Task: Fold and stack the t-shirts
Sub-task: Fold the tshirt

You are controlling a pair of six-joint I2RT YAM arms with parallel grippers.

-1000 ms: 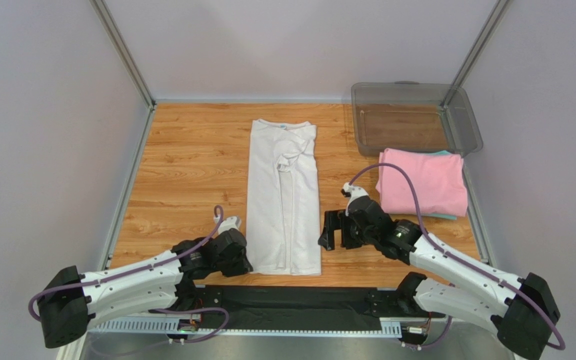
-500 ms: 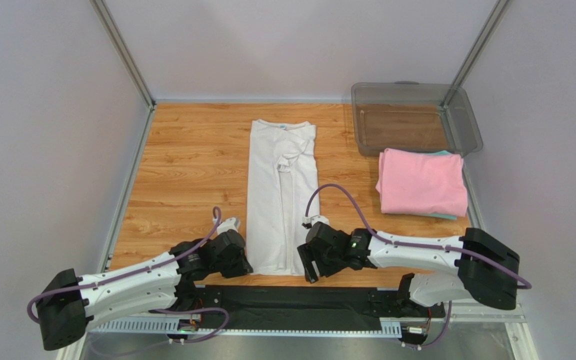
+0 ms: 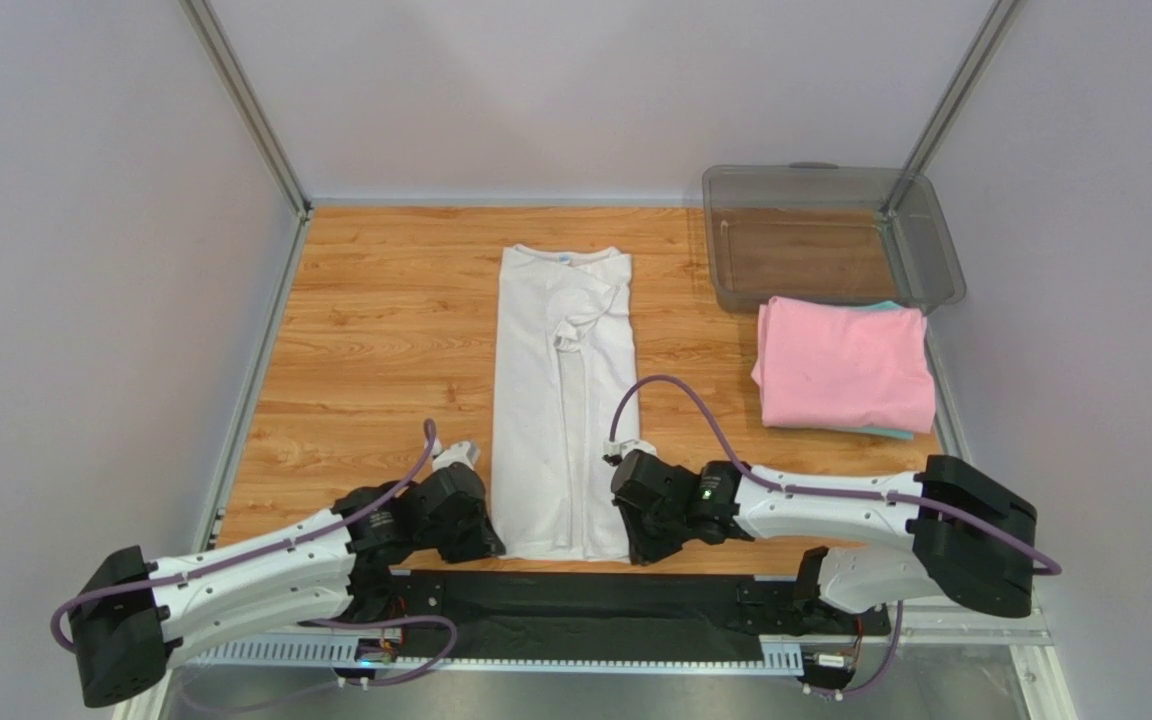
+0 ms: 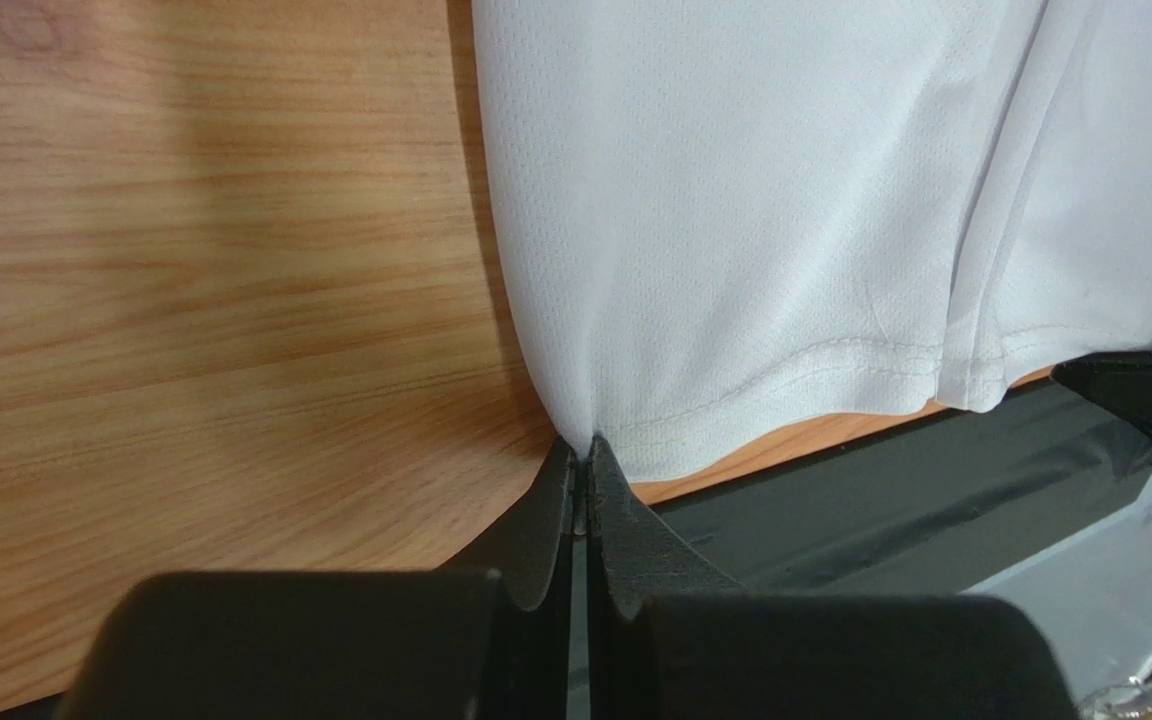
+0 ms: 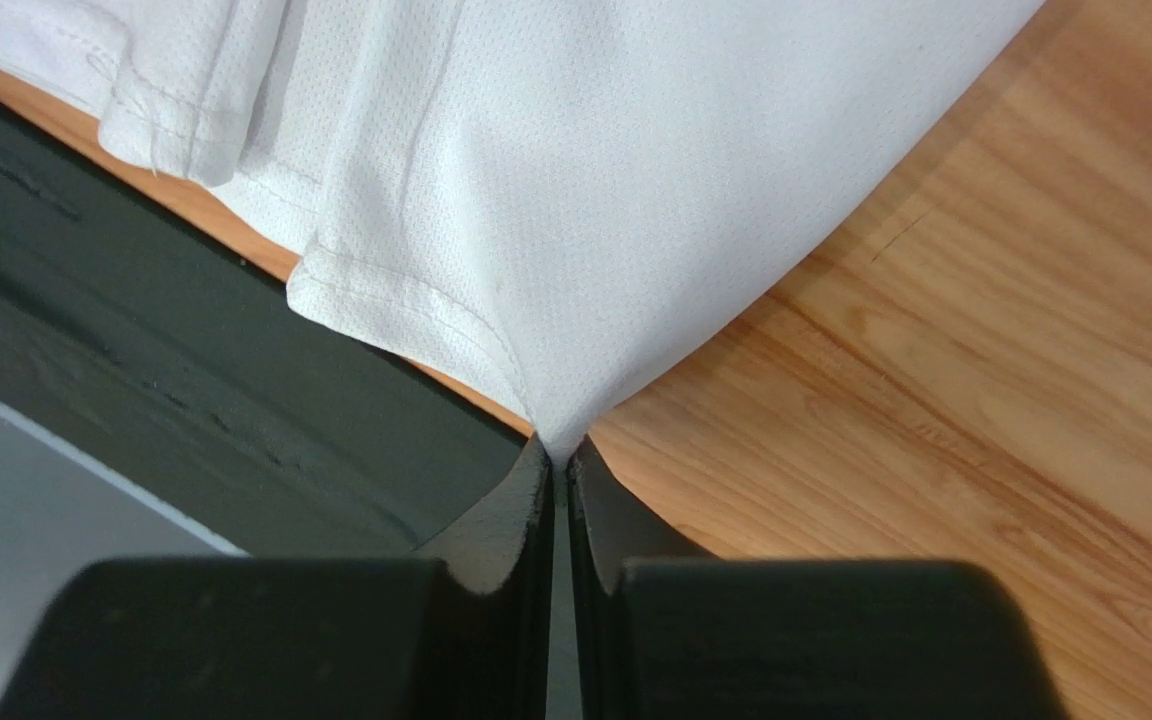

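- Plain grey walls [image 3: 86,270] box in a wooden tabletop [image 3: 372,330]. A black strip [image 3: 582,608] runs along the near edge by the arm bases, and a clear plastic bin [image 3: 940,248] is parked in the far right corner.
- The white tee [image 3: 567,375] lies flat down the middle of the table as a long narrow panel. Its sides are already folded in, with the collar at the far end and the hem at the near edge.
- The left gripper [image 4: 579,450] has its fingers squeezed together on the near left hem corner. The wrist view shows the fabric tenting up into the tips.
- Same deal on the other side: the right gripper [image 5: 561,447] is pinched tight on the near right hem corner, cloth pulled to a little peak.
- Handling-wise, this looks like thin, light, floppy knit with no stiffness at all. It'll likely sag between the two pinch points and drag on the wood if lifted unevenly. It's not fragile, but a corner pinch that small could slip out.
- The best hold is pretty much what they've got: the stitched hem corners, catching all the layers. Carrying both sides together toward the collar would halve it.
- The pink tee [image 3: 845,368] sits folded at the right, just in front of the bin. It rests on a teal tee [image 3: 883,306] that only peeks out at the edges.
- Count: three tees (one white, one pink, one teal), two grippers, one bin.
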